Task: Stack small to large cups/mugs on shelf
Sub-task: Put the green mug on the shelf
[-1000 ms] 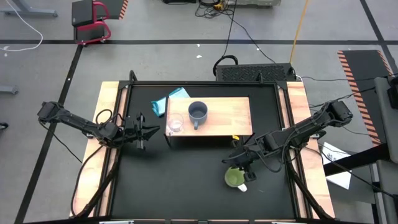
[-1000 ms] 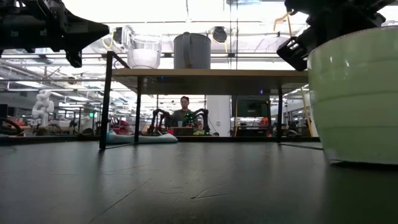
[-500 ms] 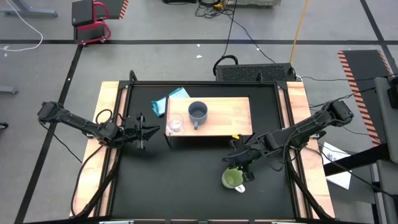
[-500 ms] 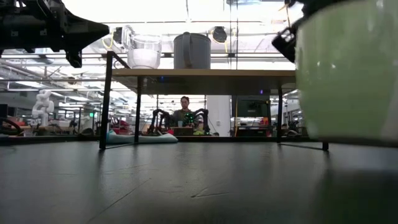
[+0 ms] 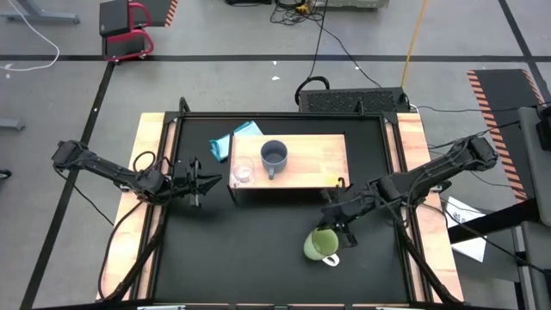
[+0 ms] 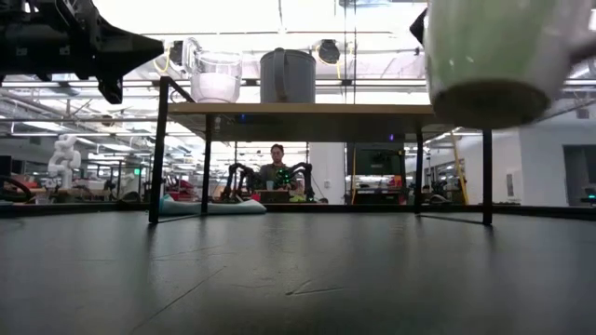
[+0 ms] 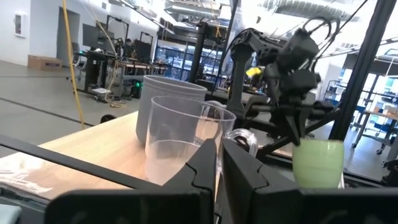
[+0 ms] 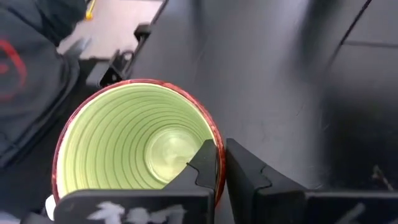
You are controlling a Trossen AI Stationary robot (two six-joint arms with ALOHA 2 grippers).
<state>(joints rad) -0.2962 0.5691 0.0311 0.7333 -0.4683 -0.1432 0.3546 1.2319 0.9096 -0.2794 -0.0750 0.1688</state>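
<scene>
Right gripper [image 5: 337, 226] pinches the rim of the green ribbed mug with white handle [image 5: 320, 245], one finger inside, one outside. Mug is tilted and clear of the black table [image 5: 258, 258], in front of the light wooden shelf [image 5: 314, 159]. On the shelf top: grey-blue handled mug [image 5: 274, 156] beside small clear glass cup [image 5: 243, 171]. Left gripper [image 5: 200, 182] waits beside the shelf's left end, fingers nearly together, empty.

The shelf [image 5: 310, 159] has a pale wood top with visible grain; the table [image 5: 258, 250] is matt black; the small cup [image 7: 180, 146] is clear and smooth; the green mug [image 8: 134, 146] looks glossy, with fine rings inside; the grey mug [image 5: 274, 156] looks matt.
</scene>
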